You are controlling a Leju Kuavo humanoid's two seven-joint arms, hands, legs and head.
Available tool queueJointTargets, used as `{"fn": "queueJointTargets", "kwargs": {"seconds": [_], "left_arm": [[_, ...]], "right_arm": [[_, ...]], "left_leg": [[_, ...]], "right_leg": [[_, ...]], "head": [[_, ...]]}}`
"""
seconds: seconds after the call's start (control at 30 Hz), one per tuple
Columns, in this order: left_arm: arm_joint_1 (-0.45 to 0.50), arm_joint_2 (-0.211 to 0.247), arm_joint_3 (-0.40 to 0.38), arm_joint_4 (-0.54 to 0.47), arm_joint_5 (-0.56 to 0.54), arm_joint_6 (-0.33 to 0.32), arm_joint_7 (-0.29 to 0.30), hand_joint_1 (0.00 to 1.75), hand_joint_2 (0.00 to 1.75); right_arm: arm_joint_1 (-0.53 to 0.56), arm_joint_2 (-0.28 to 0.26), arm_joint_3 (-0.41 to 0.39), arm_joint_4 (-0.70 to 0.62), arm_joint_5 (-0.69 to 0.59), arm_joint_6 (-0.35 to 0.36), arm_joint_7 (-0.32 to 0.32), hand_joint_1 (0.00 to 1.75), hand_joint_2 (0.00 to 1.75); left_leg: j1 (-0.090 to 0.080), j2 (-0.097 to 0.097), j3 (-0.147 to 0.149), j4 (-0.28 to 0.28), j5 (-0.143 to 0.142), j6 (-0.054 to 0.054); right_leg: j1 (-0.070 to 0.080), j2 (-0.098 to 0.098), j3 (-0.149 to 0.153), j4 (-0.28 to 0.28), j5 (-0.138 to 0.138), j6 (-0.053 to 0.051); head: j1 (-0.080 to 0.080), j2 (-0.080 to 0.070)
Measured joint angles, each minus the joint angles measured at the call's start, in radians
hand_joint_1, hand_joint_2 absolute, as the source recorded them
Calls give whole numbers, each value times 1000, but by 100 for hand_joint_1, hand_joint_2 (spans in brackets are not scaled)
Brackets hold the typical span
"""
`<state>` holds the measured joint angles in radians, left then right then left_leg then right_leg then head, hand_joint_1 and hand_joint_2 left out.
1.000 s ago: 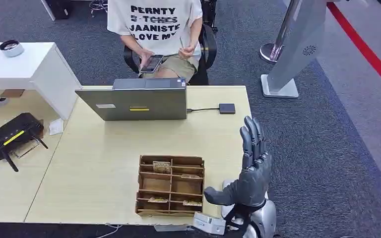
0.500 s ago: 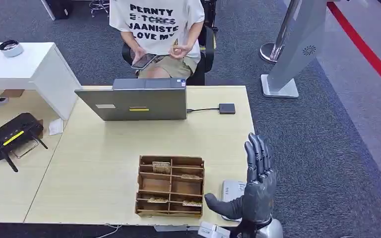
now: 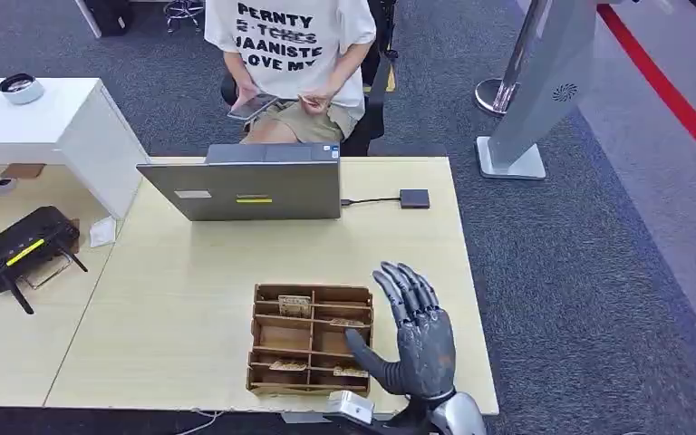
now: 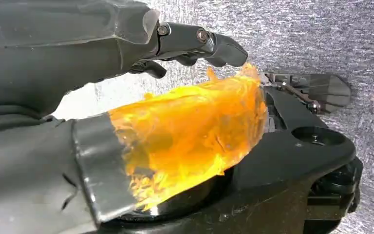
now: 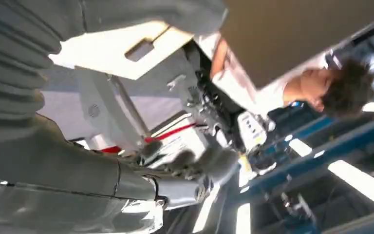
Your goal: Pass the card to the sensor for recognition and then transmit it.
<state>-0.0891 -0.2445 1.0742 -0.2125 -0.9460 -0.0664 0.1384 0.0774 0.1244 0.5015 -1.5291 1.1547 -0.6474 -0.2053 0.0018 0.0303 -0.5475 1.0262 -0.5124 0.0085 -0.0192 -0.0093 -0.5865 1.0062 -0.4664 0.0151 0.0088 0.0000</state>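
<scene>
- Here we see the right hand raised over the near right part of the wooden desk, fingers spread and straight, thumb stretched toward the organizer; it grasps nothing.
- We find the cards lying in the wooden organizer just beside that hand: one in a far compartment, others in the near ones and on the right side.
- Our left hand hangs over grey carpet in its wrist view, with an orange translucent cover on the thumb; the dark fingers curl a little and nothing lies in them, though we cannot tell how far they close.
- A small dark sensor box sits on the far right of the desk, joined by a cable to the grey laptop.
- A person in a white printed shirt sits beyond the laptop, holding a phone.
- A black remote controller rests on the adjoining table at the left.
</scene>
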Motion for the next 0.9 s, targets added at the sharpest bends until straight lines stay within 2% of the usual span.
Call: {"fn": "queueJointTargets", "kwargs": {"seconds": [0.33, 0.63, 0.73, 0.77, 0.8, 0.9], "left_arm": [[-1, 2, 0, 0, -18, -6, -2, 0, 0], [0, 5, 0, 0, -24, -7, -3, 0, 0], [0, 5, 0, 0, -25, -7, -3, 0, 0], [0, 5, 0, 0, -25, -7, -3, 0, 0], [0, 5, 0, 0, -26, -7, -3, 0, 0], [0, 6, 0, 0, -26, -8, -5, 0, 0]], "right_arm": [[-119, -53, 128, 187, 10, 1, 85, 175, 175], [-163, -77, 178, 263, 9, 1, 129, 175, 175], [-170, -81, 187, 272, 9, 1, 130, 131, 175], [-171, -83, 189, 276, 11, 0, 134, 44, 175], [-171, -84, 190, 276, 13, 0, 140, 16, 175], [-172, -90, 190, 274, 33, -1, 166, 5, 175]], "left_leg": [[0, 0, 0, 0, 0, 0], [0, 0, 0, 0, 0, 0], [0, 0, 0, 0, 0, 0], [0, 0, 0, 0, 0, 0], [0, 0, 1, 0, 0, 0], [0, 0, 1, 0, 0, 0]], "right_leg": [[0, 0, 0, 0, 0, 0], [0, 0, 0, 0, 0, 0], [0, 0, 0, 0, 0, 0], [0, 0, 0, 0, 0, 0], [0, 0, 0, 0, 0, 0], [0, 0, 0, 0, 0, 0]], "head": [[0, 0], [0, 0], [0, 0], [0, 0], [0, 0], [0, 0]]}}
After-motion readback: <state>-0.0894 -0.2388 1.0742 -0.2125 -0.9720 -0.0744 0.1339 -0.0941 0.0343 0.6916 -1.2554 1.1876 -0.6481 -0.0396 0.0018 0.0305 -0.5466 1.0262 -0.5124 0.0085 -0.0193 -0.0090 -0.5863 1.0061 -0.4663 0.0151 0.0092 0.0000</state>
